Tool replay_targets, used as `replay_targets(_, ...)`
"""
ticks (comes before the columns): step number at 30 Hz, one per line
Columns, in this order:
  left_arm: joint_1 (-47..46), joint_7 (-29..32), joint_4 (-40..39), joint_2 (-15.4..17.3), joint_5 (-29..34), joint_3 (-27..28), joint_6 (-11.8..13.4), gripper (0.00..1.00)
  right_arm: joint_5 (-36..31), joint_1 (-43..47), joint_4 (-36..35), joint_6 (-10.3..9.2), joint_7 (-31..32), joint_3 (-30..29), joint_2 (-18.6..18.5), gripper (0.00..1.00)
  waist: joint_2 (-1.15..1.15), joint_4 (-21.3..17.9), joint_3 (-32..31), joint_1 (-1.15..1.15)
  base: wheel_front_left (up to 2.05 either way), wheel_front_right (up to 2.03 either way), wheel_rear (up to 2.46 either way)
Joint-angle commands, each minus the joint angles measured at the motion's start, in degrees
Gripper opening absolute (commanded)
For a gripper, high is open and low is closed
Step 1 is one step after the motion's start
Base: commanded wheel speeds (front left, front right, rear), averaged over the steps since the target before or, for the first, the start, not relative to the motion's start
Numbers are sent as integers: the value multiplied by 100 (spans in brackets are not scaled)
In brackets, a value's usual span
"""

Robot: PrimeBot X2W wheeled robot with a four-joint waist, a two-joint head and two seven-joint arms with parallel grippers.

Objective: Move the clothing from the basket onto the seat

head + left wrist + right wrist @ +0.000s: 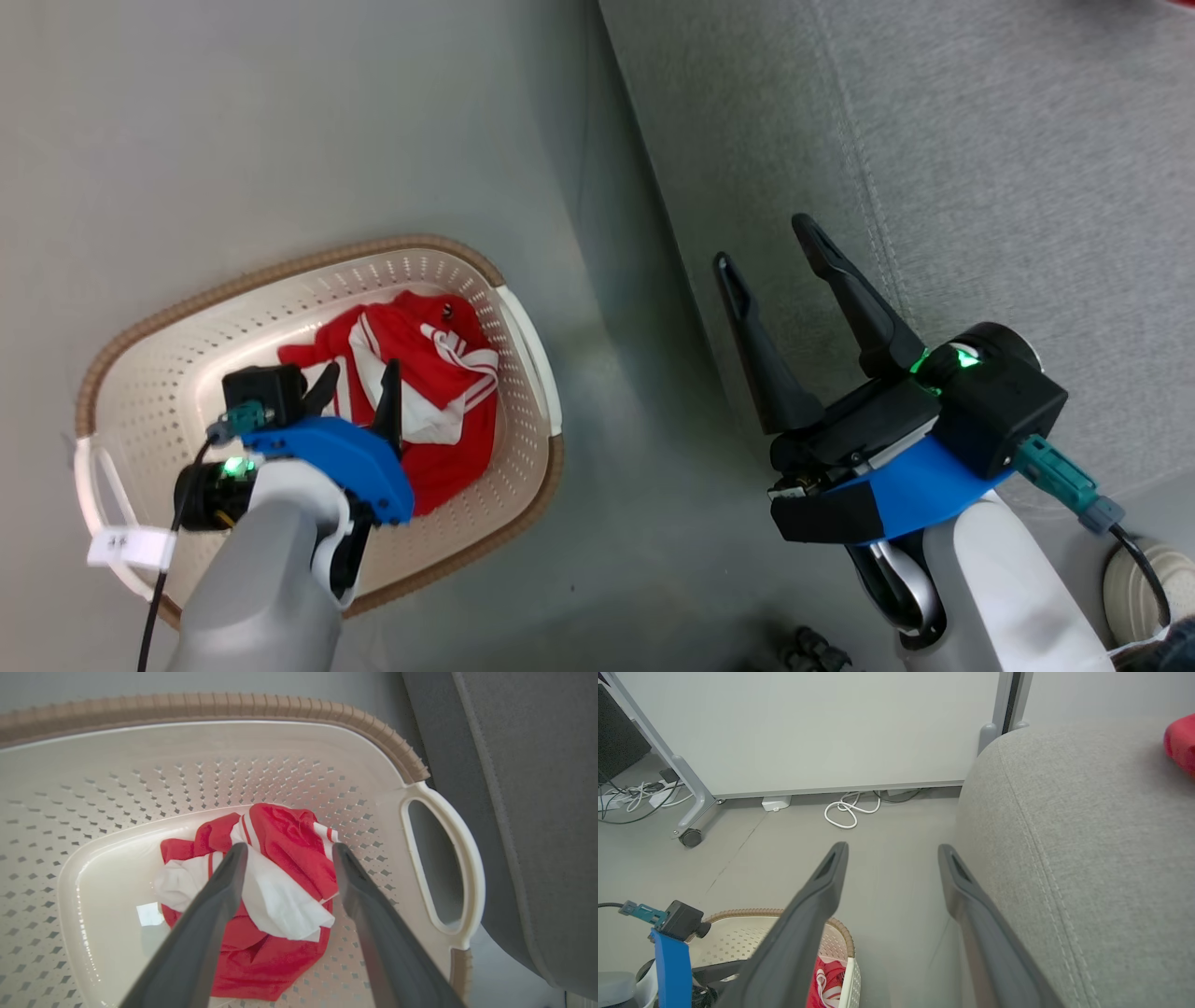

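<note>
Floor: plain grey floor lies under the basket and runs on behind it to a pale wall panel, where a loose white cable lies coiled.
Basket: cream and perforated with a brown rim, it stands on the floor. One white handle faces the seat.
Seat: the grey woven seat stands to my right of the basket, near it, with a strip of floor between them.
Clothing: the red clothing with white stripes lies crumpled on the basket's bottom, nearer the handle on the seat side. A white patch of fabric is turned up on top.
Left gripper: my left gripper hangs over the basket, pointing down at the clothing. Its fingers are spread, above the heap, and they grasp nothing. I cannot tell whether the tips touch the fabric.
Right gripper: my right gripper is outside the basket, over the seat's near edge. Its fingers are wide apart and empty.
Red lump: a red lump lies on the seat top, well apart from the basket. It is cut off by the view's edge, and I cannot tell what it is.
</note>
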Motion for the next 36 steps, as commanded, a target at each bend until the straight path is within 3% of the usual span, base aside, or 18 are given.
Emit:
replay_targets(1, -251, 12, 132, -14, -80, -55, -28, 100, -64, -102, -72, 1, -3, 31, -4, 100, 0, 67, 211, -2, 0, 0, 0)
replay_targets(13, -1229, 201, 1193, -5, -227, -224, -14, 100, 12, -89, -354, 1, -98, 79, -2, 100, 0, -78, 946, -2, 0, 0, 0)
replay_targets(22, -1512, 344, 1707, -131, -281, -323, 3, 100, 31, 45, -420, 1, -140, 41, -2, 100, 0, -106, 1081, -2, 0, 0, 0)
replay_targets(23, -1528, 378, 1743, -139, -253, -365, 2, 56, 35, 59, -430, 1, -135, 37, -2, 100, 0, -108, 1086, -2, 0, 0, 0)
replay_targets(24, -1549, 385, 1763, -144, -228, -397, 1, 0, 36, 77, -440, 1, -133, 25, -2, 100, 0, -109, 1091, -2, 0, 0, 0)
replay_targets(36, -1645, 375, 1899, -121, -268, -587, -25, 0, 88, 16, -405, 1, -154, 56, -2, 100, 0, -124, 1069, -2, 0, 0, 0)
